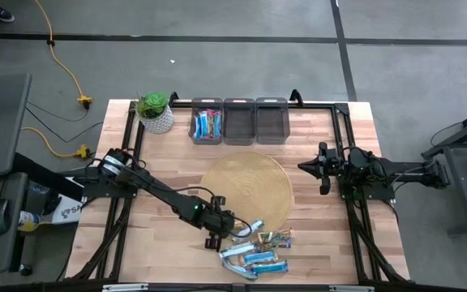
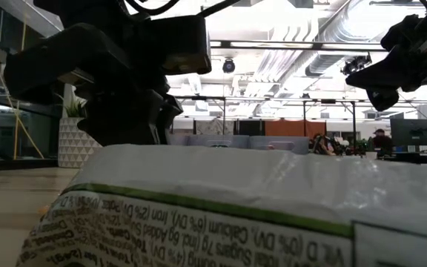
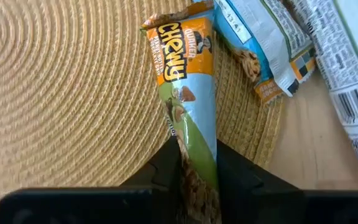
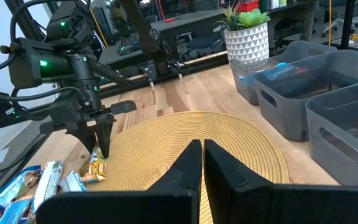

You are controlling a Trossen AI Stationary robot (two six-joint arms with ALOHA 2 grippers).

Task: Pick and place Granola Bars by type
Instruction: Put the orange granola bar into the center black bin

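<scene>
**Lift the pinched bar clear before carrying it**

At the counter's six o'clock edge, the left gripper (image 3: 197,168) pinches an orange-and-blue granola bar (image 3: 188,93) at the woven mat's (image 1: 246,191) rim. It should rise straight, clearing neighbouring bars (image 1: 258,258), then head toward the twelve o'clock bins (image 1: 239,122). The right gripper (image 4: 202,163) waits with jaws together at three o'clock.

Three dark grey rectangular plastic bins (image 1: 239,121) in a row at the bench's far edge. One white patterned pot with a green plant (image 1: 155,111) at the far left corner. One round woven straw mat (image 1: 246,193) mid-bench. Two dark robot arms, one per side. Foil-wrapped granola bars (image 1: 255,253): a loose pile at the near edge, roughly seven, overlap prevents an exact count; about three more in the leftmost bin (image 1: 207,124).
</scene>
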